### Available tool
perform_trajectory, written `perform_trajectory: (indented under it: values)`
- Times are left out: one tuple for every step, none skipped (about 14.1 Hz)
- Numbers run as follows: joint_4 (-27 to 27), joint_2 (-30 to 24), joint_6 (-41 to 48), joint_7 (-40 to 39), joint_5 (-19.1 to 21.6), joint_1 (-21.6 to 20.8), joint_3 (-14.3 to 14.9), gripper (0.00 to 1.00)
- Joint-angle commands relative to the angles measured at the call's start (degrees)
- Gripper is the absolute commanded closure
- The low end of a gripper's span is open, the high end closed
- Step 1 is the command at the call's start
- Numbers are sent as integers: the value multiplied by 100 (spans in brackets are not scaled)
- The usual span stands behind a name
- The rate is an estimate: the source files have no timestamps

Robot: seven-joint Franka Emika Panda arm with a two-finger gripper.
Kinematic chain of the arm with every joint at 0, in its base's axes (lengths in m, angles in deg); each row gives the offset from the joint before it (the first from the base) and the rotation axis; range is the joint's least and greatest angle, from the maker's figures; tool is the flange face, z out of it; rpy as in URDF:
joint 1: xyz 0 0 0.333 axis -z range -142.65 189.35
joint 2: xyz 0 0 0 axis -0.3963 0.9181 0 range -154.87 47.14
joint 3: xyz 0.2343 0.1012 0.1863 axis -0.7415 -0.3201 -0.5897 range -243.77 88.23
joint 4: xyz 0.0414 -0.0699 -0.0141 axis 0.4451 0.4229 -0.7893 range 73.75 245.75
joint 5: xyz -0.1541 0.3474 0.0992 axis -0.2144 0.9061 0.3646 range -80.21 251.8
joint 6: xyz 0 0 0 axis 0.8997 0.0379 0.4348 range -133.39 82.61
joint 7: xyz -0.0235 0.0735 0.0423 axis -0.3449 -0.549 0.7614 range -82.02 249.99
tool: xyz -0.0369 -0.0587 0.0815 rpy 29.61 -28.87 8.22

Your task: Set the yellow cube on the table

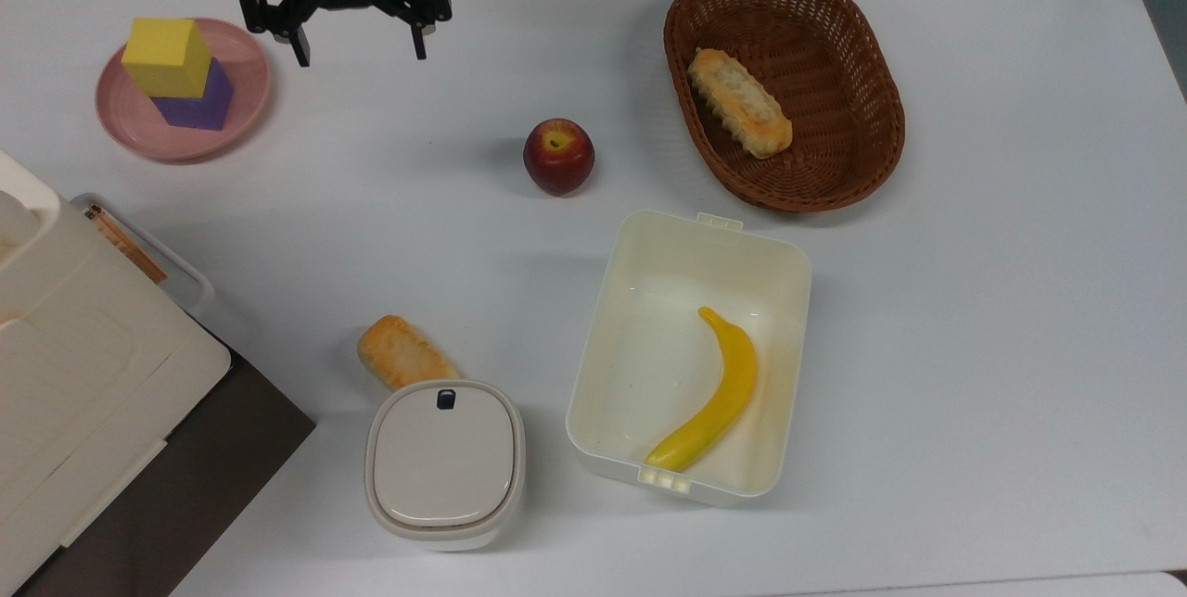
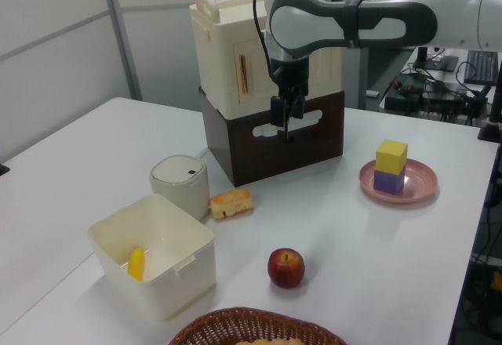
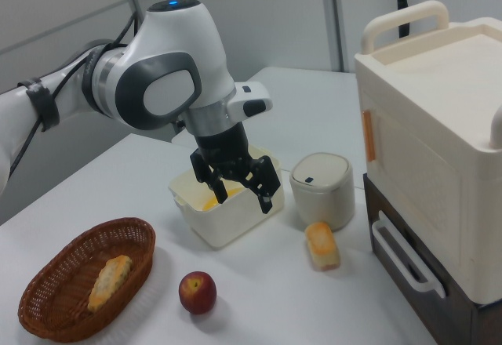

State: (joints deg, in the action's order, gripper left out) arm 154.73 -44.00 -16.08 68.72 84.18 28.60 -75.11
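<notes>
One matte yellow cube [image 1: 168,56] atop purple cube [image 1: 198,100], round pink plate [image 1: 243,69], tool [image 1: 357,50] spread wide, empty

Yellow cube [image 2: 391,156] stacked on purple cube [image 2: 389,180], pink plate [image 2: 398,181]; end effector [image 2: 285,123] hangs above worktop [image 2: 94,161].

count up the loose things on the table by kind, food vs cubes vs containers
food: 4 - apple, banana, bread in the basket, bread by the lidded pot
cubes: 2 - yellow cube, purple cube
containers: 4 - pink plate, wicker basket, open white box, lidded pot
total: 10
</notes>
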Motion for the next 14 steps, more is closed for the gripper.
perform_trajectory:
  values:
    - [80,-91,-93,-38,-5,-7,7,0]
    - [80,-90,-84,-38,13,-7,7,0]
    - [80,-99,-84,-38,47,11,7,0]
    - [71,-91,-84,-55,30,11,15,0]
    - [71,-99,-92,-90,22,11,15,0]
    - [71,-99,-84,-99,30,20,15,0]
    - [63,-99,-58,-100,39,20,7,0]
    - [63,-99,-66,-56,39,2,15,0]
    - [63,-99,-84,-38,39,-7,15,0]
    - [63,-99,-84,-47,39,2,7,0]
    - [63,-99,-84,-38,39,2,7,0]
    - [71,-91,-84,-29,39,-7,15,0]
    - [71,-90,-84,-21,39,-15,7,0]
    - [71,-90,-75,-20,39,-15,7,0]
